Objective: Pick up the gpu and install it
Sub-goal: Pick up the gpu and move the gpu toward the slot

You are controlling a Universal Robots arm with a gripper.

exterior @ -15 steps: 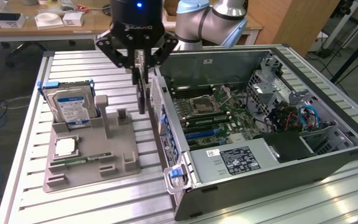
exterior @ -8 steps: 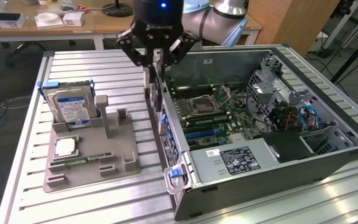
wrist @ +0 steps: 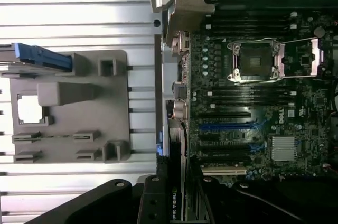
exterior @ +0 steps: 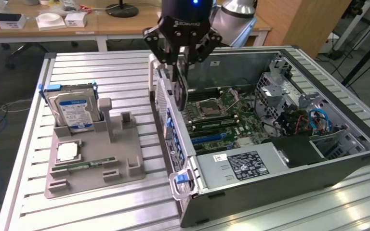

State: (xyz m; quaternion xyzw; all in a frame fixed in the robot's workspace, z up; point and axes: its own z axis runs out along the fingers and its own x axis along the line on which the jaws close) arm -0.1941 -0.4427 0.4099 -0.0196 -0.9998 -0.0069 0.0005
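**Step in hand: carrying the card to the slot**

The gripper (exterior: 183, 58) was closed on the gpu (exterior: 180, 89), its fingers clamping the card's upper end so that the card hung on edge. The gpu was held in the air above the rear wall of the open computer case (exterior: 281, 190), on the side of the case facing the grey fixture (exterior: 95, 168). That put it toward the far edge of the bench (exterior: 101, 67). It touched neither the case nor the motherboard (exterior: 236, 120).

Judged requirements for a sound approach:

1. The card's flat face appeared to lie parallel to the rear wall and across the line of the expansion slots (wrist: 227, 127). The connector edge would have to be squared to the chosen slot before any downward travel.
2. The card had to clear the rear wall and the port cluster; contact there could twist it in the fingers.
3. Grip force was best kept firm without being excessive, since the board is thin.

**Appearance of the card**

The gpu was a thin, flat rectangle with its dark face showing in the exterior view. In the wrist view it appeared edge-on, with a small printed label near the fingers.
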